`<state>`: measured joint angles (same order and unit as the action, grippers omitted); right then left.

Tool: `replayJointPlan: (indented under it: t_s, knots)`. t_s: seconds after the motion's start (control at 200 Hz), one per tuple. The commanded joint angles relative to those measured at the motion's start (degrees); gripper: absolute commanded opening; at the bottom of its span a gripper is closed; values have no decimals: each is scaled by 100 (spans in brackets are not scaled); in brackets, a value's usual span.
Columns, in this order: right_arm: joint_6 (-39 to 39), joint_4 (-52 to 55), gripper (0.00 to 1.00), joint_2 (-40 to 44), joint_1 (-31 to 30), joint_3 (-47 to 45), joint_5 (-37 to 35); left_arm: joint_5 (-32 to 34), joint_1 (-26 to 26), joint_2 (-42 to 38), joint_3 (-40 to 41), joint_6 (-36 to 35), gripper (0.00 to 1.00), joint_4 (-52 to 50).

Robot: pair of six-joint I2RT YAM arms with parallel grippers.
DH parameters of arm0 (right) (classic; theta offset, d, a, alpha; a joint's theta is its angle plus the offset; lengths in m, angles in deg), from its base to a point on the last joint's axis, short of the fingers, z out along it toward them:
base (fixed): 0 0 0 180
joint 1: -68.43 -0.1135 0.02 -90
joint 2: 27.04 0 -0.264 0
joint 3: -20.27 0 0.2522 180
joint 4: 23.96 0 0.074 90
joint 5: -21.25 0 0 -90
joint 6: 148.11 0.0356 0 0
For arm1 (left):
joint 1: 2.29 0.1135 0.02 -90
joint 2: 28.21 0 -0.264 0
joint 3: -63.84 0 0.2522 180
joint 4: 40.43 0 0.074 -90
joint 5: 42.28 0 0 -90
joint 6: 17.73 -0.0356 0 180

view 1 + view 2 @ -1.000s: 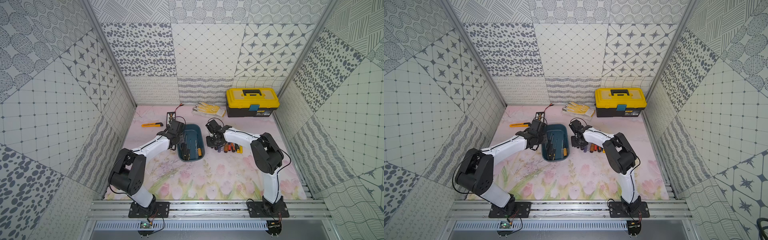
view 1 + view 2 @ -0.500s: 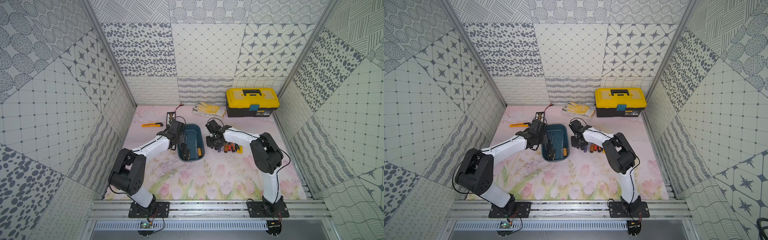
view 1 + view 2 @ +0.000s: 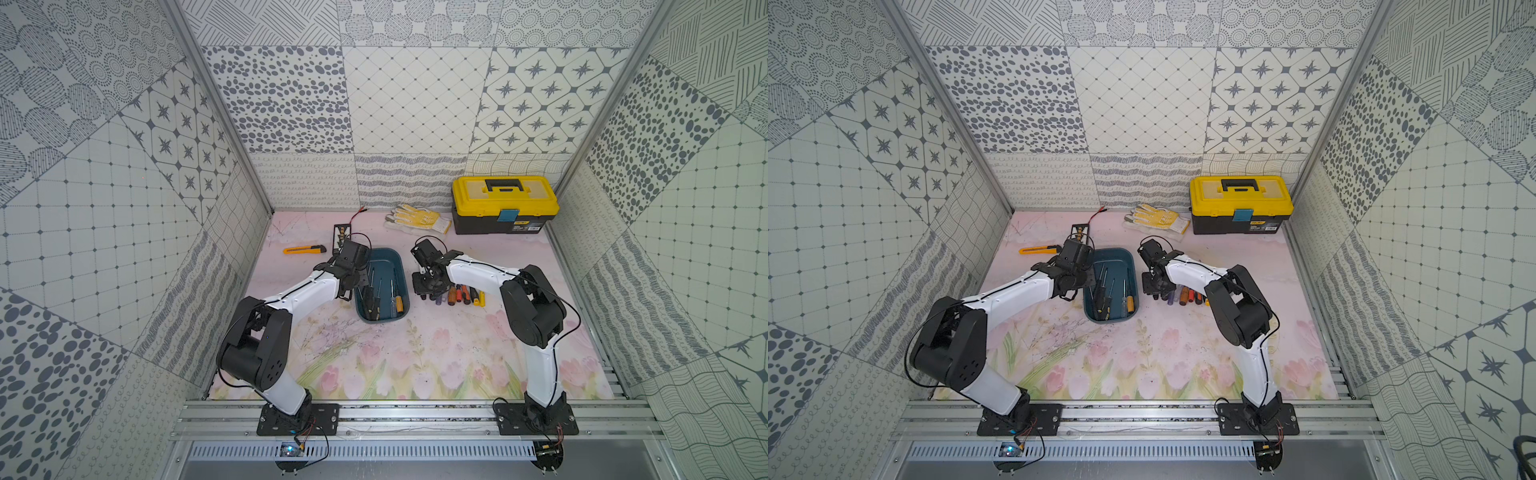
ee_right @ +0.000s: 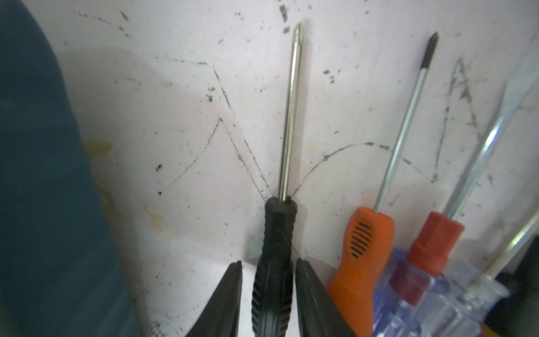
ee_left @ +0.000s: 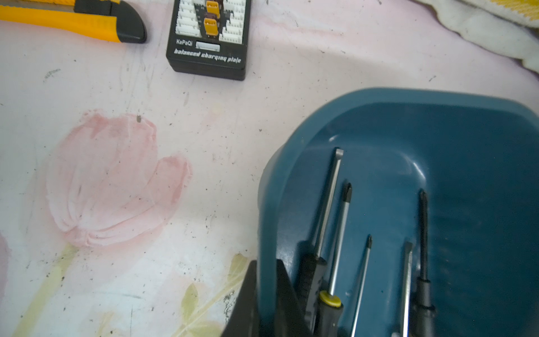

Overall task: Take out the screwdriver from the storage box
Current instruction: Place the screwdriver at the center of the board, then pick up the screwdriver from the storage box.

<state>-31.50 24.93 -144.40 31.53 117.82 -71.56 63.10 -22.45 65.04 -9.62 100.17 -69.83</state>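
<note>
One storage box (image 3: pixel 384 264), frame centre. Inside it, five screwdrivers (image 5: pixel 329 316) countable in the left wrist view. Right of it, four loose screwdrivers (image 4: pixel 277 248) countable in the right wrist view. One each: toolbox (image 3: pixel 505 199), utility knife (image 3: pixel 303 249), charging plate (image 5: pixel 208 58). Gloves (image 3: pixel 417 218): count unclear.

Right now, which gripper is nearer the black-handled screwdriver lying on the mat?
Right. The right gripper has its fingers either side of the black-handled screwdriver; the left gripper is across the teal-blue plastic tub, clamped on its opposite rim.
</note>
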Motion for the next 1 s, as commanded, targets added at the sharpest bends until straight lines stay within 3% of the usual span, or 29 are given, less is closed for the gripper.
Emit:
replayJointPlan:
  t_s: [0.0, 0.485, 0.991]
  knots:
    - [70, -184, 37, 226, 9, 32, 34, 44, 21, -114, 49, 49, 0, 397]
    - [-89, -781, 39, 1026, -250, -3, 487, 44, 21, -141, 47, 48, 0, 410]
    - [183, -1056, 41, 922, -839, 250, 999, 31, 22, -158, 63, 49, 0, 419]
